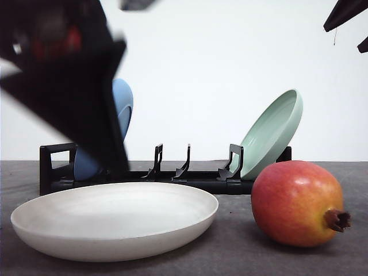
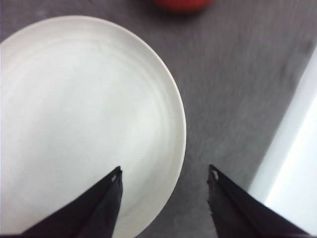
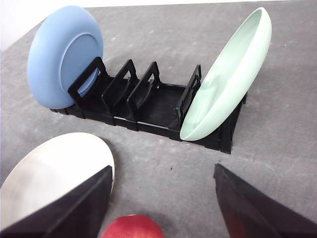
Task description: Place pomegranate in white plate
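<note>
Pomegranate (image 1: pixel 297 203) rests on the grey surface (image 1: pixel 241 253) near its front edge, toward the right side, crown stub pointing right. It sits just beside the white plate (image 1: pixel 115 221), not touching it. White plate lies flat near the front edge, left of the fruit, nothing on it.

Black dish rack (image 1: pixel 167 172) stands behind both. Blue plate (image 3: pixel 64 54) upright in the rack's left end; pale green plate (image 3: pixel 228 77) tilted in the right end.

Left end effector (image 2: pixel 165 174): fingers spread wide, nothing between them, above the white plate's rim.

Right end effector (image 3: pixel 163 171): fingers apart, holding nothing, above the pomegranate, whose top shows between them.
</note>
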### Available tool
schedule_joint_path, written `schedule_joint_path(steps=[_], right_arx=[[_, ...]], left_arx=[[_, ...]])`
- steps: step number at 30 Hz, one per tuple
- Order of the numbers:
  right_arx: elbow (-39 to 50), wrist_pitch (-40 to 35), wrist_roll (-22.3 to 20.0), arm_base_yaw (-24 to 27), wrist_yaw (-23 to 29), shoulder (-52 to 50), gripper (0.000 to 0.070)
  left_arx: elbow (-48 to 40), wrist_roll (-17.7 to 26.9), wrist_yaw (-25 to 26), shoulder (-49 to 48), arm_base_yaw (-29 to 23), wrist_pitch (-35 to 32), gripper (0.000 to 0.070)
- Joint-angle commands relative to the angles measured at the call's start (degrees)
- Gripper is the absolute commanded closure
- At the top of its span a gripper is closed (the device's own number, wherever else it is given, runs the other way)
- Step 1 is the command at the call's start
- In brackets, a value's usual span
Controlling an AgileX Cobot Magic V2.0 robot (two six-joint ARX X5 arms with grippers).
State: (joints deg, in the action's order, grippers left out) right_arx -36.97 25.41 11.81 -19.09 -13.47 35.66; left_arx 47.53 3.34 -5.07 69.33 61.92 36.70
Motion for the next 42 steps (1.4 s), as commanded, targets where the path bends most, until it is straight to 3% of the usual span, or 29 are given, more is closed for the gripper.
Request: schedule_joint_path(steps=[1, 13, 20, 26, 31, 34, 42], right_arx=[[-1.0, -0.5, -0.3, -0.3, 0.1, 0.2, 0.0288], [-1.0, -0.3, -0.3, -0.3, 0.0, 0.2, 0.0288], [-1.0, 1.2, -0.3, -0.3, -0.3, 0.2, 0.0288], [-1.0, 2.6, 0.6, -0.3, -3.2, 0.2, 0.0288], [-1.0, 6.8, 6.7, -0.3, -6.6, 1.5, 0.0287], [-1.0, 9.2, 8.3, -1.0, -7.5, 3.7, 0.0286], [-1.0, 11.3, 12.7, -8.0, -6.6, 12.3, 0.0272]], left_arx=[[1.0, -4.6, 2.7, -1.6, -2.2, -0.7, 0.0375], [0.9, -6.4, 4.0, -12.8, -28.8, -4.0, 0.0375], [0.5, -11.0, 4.0, -16.8, -39.5, -5.6, 0.0376], [-3.2, -11.4, 5.1, -21.8, -44.1, -8.6, 0.0376], [-4.6, -11.4, 6.8, -25.3, -45.7, -9.2, 0.0382], [-4.6, -11.4, 6.8, -26.3, -45.8, -9.5, 0.0382], [-4.6, -10.7, 6.8, -26.5, -45.8, -9.5, 0.0382]])
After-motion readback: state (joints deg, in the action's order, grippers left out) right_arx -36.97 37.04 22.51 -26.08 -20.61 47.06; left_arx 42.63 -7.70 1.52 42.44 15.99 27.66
